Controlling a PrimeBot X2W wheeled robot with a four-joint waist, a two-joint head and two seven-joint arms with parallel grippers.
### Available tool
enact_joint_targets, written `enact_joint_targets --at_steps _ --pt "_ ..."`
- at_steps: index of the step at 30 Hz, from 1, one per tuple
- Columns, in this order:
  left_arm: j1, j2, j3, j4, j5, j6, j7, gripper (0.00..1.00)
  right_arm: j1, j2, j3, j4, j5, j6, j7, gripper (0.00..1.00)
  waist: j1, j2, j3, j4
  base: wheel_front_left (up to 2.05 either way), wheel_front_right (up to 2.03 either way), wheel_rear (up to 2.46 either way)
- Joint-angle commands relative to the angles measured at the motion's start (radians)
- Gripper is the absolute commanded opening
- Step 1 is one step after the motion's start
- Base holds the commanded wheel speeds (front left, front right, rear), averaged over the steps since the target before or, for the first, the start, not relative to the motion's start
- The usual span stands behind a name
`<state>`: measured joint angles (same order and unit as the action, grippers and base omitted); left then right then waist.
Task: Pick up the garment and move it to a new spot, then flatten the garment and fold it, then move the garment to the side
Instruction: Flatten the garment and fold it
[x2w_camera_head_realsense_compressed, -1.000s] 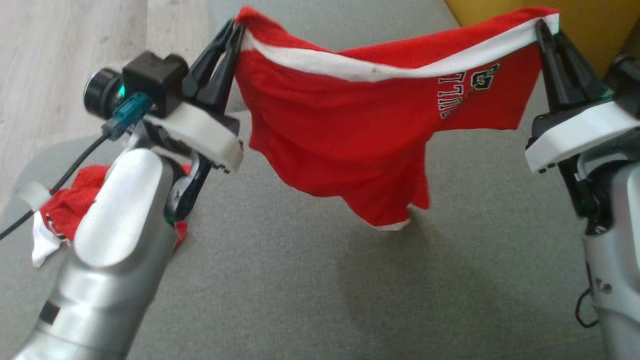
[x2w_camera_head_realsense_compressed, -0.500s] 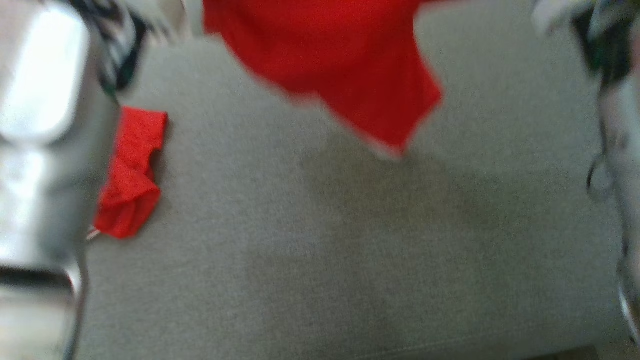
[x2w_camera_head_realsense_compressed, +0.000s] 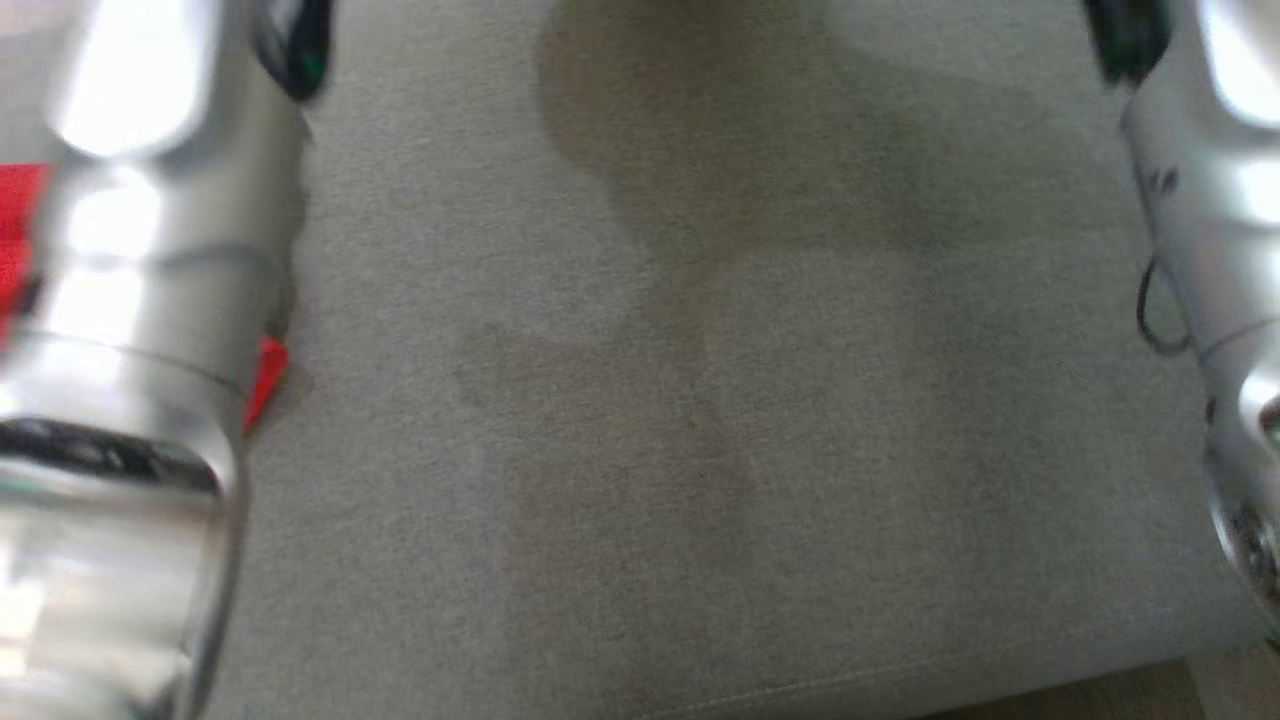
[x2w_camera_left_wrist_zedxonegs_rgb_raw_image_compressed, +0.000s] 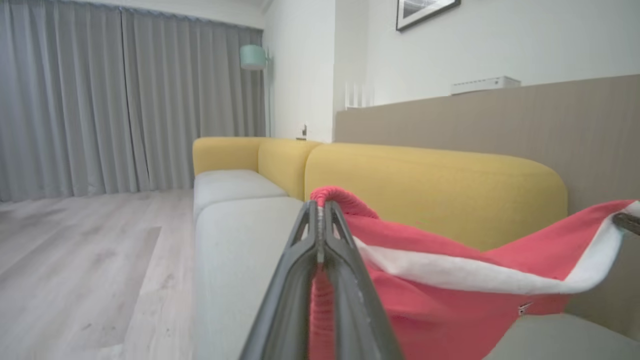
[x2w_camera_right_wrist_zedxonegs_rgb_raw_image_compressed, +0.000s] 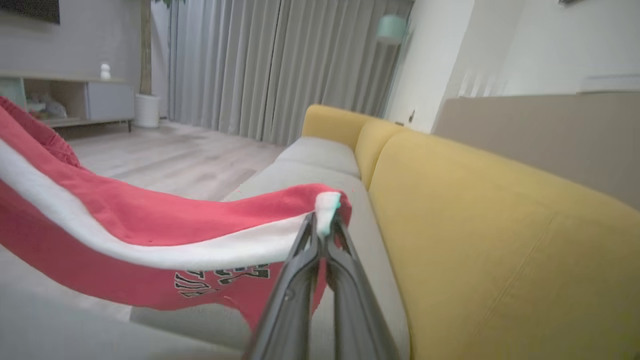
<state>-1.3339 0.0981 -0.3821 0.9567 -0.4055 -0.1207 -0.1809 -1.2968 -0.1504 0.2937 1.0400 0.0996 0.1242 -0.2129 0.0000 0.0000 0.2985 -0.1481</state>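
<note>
We face the long sofa with a yellow fabric back and grey seat cushions (x2w_camera_right_wrist_zedxonegs_rgb_raw_image_compressed: 500, 240). Above its seat we hold the red fabric garment with a white band (x2w_camera_left_wrist_zedxonegs_rgb_raw_image_compressed: 450, 300) slung between 2 grips. The left end effector (x2w_camera_left_wrist_zedxonegs_rgb_raw_image_compressed: 320, 206) is clamped on the garment's left end and the right end effector (x2w_camera_right_wrist_zedxonegs_rgb_raw_image_compressed: 324, 220) on its right end.

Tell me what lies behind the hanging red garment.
Behind the red garment stands the yellow sofa backrest, with the grey seat cushion below. The cloth covers part of both.
</note>
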Motion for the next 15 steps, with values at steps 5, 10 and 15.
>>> enact_joint_targets --at_steps 5,10,15 --pt "0.156 0.006 -0.084 -0.003 -0.058 -0.009 -0.023 0.00 0.107 -0.039 0.120 0.060 0.112 0.007 0.040 0.00 0.0000 0.0000 -0.040 0.028 0.00 0.00 0.00" --pt "0.368 0.025 -0.219 -0.070 -0.146 -0.010 -0.012 0.00 0.251 -0.114 0.271 0.031 0.271 0.007 0.166 0.00 0.0000 0.0000 -0.089 0.043 0.00 0.00 0.00" --pt "0.556 0.064 -0.320 -0.154 -0.207 -0.010 -0.002 0.00 0.389 -0.243 0.427 -0.111 0.458 0.007 0.317 0.00 0.0000 0.0000 -0.137 0.052 0.00 0.00 0.00"
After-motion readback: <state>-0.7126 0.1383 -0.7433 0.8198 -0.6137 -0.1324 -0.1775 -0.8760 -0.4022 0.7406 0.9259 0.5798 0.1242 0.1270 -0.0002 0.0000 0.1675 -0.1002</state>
